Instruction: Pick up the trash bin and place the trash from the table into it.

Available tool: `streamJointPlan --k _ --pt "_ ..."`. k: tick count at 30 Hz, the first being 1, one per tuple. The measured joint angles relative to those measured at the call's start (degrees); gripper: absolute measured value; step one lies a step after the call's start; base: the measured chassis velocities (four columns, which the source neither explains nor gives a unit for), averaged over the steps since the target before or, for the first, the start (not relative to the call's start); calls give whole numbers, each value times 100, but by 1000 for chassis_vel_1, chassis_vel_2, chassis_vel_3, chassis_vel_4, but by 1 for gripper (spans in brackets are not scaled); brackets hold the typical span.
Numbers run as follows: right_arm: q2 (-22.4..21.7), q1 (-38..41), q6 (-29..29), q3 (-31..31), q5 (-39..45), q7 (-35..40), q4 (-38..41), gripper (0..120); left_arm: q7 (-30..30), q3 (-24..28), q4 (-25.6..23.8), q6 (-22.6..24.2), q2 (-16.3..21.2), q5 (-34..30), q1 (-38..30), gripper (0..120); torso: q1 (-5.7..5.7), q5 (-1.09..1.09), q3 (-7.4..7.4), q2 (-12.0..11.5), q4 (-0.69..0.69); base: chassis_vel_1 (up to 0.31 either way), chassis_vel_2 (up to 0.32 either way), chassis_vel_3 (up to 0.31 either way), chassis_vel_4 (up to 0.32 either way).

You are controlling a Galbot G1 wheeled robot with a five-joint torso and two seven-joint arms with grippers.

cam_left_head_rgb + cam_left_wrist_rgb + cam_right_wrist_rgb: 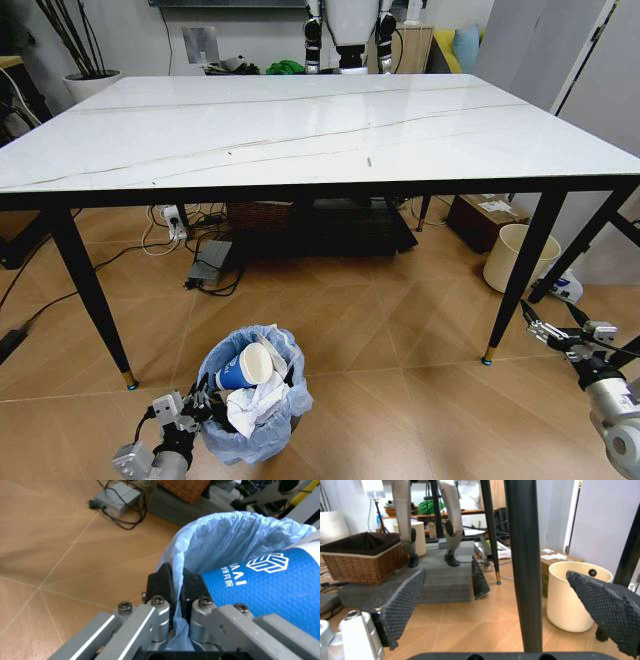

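Left tool [176,583] clamped on bin [250,400] rim, cup [272,588] just beside it inside; tabletop [300,130] bare; right tool [556,338] spread open, empty, beside table leg [524,566].

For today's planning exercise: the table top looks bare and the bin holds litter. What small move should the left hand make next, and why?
Probably lower the bin to the floor, then open the left hand and let go. It is shut on the rim of the trash bin, which hangs above the floor before the table, with the blue-and-white paper cup and crumpled white paper inside. The right hand hangs open by a table leg.
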Motion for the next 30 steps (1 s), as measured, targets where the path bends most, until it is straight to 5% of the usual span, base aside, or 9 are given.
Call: streamJointPlan --k 30 --pt "0 0 0 0 0 0 0 100 3 -16 291 -40 -52 22 -148 0 -112 0 -587 -699 0 0 0 0 0"
